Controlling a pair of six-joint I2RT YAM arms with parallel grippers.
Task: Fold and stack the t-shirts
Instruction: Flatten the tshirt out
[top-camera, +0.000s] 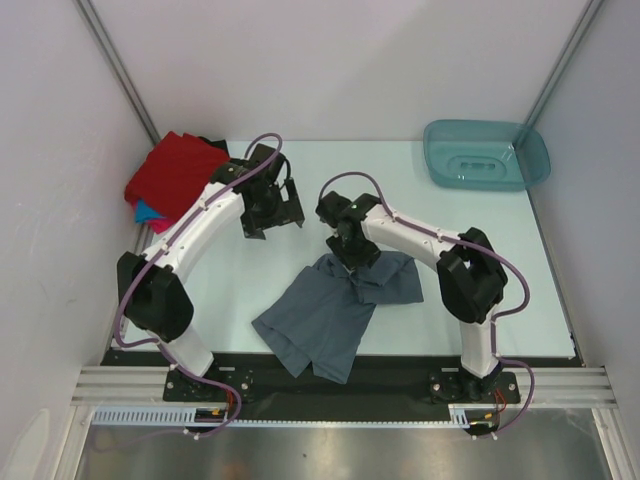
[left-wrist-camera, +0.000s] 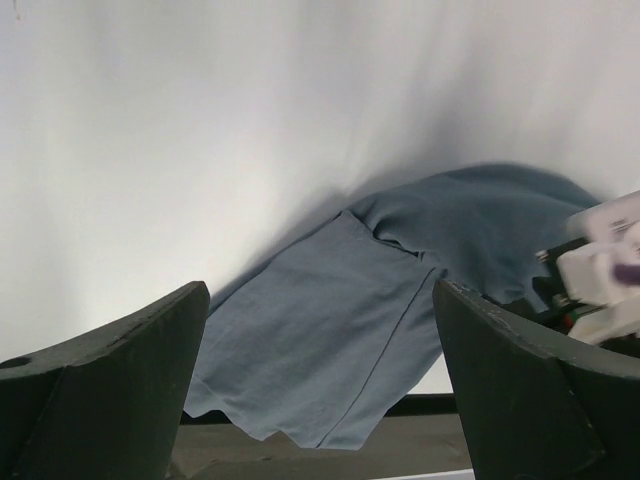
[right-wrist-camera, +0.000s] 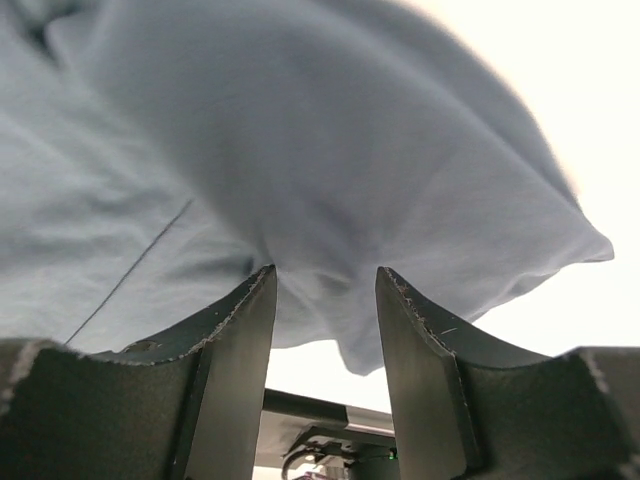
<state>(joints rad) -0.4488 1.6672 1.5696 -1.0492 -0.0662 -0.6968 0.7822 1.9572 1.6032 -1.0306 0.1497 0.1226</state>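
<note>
My right claw (right-wrist-camera: 325, 278) is closing on a bunched fold of the soft slate grey-blue short-sleeved t-shirt (top-camera: 318, 322). Cloth is not yet pinched between both fingers, or pulled up off the pale tabletop (top-camera: 250, 280). The rest of the shirt lies crumpled at centre front, its hem over the near edge. My left claw (left-wrist-camera: 320, 320) gapes wide with nothing in it, hovering back-left of the shirt. Far left corner: a heaped red cloth t-shirt (top-camera: 175, 170) with a bright blue one (top-camera: 147, 210) under it. Far right corner: a teal plastic tub (top-camera: 530, 165).

Five t-shirts (top-camera: 318, 312), one tub (top-camera: 487, 156), two arms (top-camera: 205, 215)
</note>
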